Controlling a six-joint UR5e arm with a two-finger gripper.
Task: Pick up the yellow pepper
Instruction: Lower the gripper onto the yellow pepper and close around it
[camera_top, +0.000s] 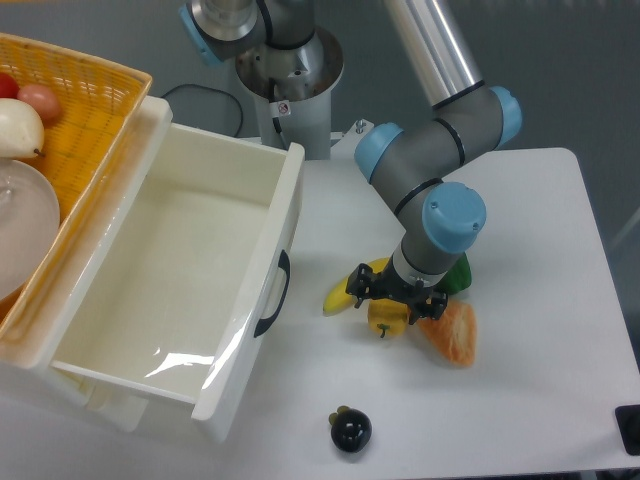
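White counter (520, 400) carries the work, with an open white drawer (170, 290) on its left side and a woven yellow basket (90, 110) behind that. The end effector (392, 303) is lowered directly over the yellow pepper (386, 320), which rests on the counter near the centre; the fingers appear to straddle it, but whether they are closed on it cannot be determined from this angle. The pepper shows no lift from the surface, so the pick is judged to be at the grasp stage, with closing, if not done, and raising outstanding. Room is tight: a banana (340, 295) lies just beside the pepper on the drawer side, an orange-brown item (455, 335) lies just beside it on the other, and a green item (460, 275) sits partly hidden behind the wrist. A small black fruit (351, 431) lies well apart toward the front edge. Open room lies straight above; a vertical lift appears the least likely to disturb the neighbours.
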